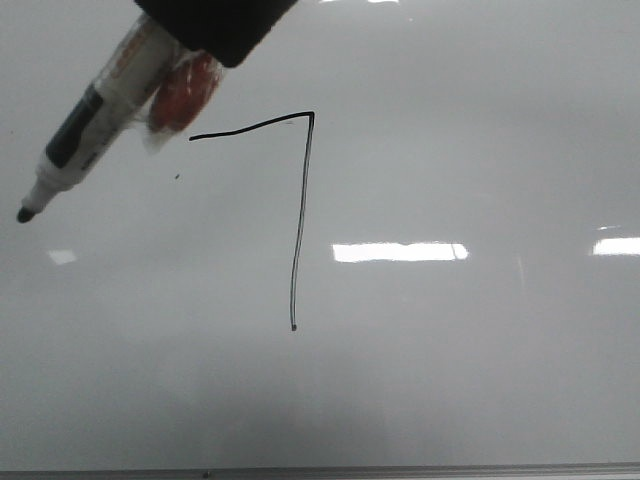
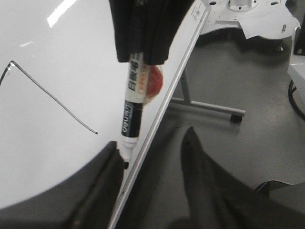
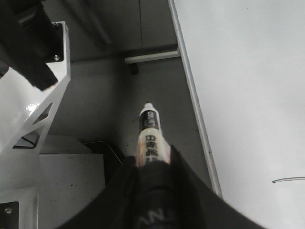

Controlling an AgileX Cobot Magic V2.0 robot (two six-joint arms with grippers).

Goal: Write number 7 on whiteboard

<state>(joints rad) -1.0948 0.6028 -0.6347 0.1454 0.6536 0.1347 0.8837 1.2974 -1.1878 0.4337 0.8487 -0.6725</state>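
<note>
The number 7 [image 1: 298, 225] is drawn in thin black line on the whiteboard [image 1: 450, 350], with a wavy top stroke and a long downstroke. It also shows in the left wrist view [image 2: 52, 98], and a bit of stroke shows in the right wrist view [image 3: 288, 180]. My right gripper [image 1: 215, 25] is shut on a black-and-white marker [image 1: 95, 125], whose uncapped tip points down-left, to the left of the 7. The right wrist view shows its jaws [image 3: 153, 160] clamped on the marker [image 3: 150, 129]. My left gripper [image 2: 151, 138] is open and empty, near the marker tip [image 2: 126, 164].
An orange-red patch under clear wrap [image 1: 185, 90] sits beside the marker at the gripper. The board's grey frame edge [image 1: 320, 470] runs along the bottom. The board's stand foot with a wheel [image 2: 233, 117] rests on the grey floor. A white machine frame [image 3: 28, 95] stands beside the board.
</note>
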